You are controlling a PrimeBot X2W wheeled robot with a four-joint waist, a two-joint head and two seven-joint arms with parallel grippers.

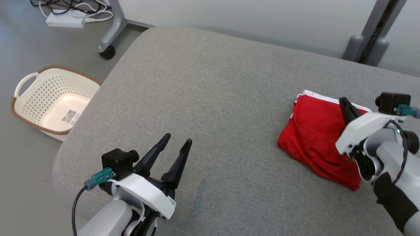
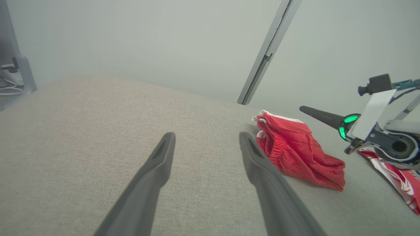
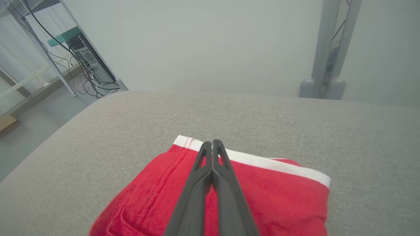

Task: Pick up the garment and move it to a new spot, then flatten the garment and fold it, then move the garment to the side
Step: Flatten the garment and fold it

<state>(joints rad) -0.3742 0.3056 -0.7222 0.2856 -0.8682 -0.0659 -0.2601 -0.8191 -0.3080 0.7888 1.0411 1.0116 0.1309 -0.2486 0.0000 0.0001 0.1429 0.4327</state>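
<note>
The garment (image 1: pixel 315 137) is a red piece with a white hem, folded into a compact bundle on the right of the grey padded surface (image 1: pixel 213 98). It also shows in the left wrist view (image 2: pixel 295 154) and the right wrist view (image 3: pixel 279 196). My right gripper (image 1: pixel 343 100) hovers just over the garment's far half, shut with nothing between its fingers (image 3: pixel 211 144); from the left wrist its tip (image 2: pixel 303 108) is clear of the cloth. My left gripper (image 1: pixel 178 137) stands open at the lower left over bare fabric (image 2: pixel 206 134), well apart from the garment.
A cream perforated basket (image 1: pixel 52 98) sits on the floor left of the surface. A wheeled grey stand leg (image 1: pixel 111 32) and a white power box with cables (image 1: pixel 65 19) lie beyond it. Grey posts (image 1: pixel 370 42) rise at the back right. Red-and-white patterned cloth (image 2: pixel 400 183) lies under my right arm.
</note>
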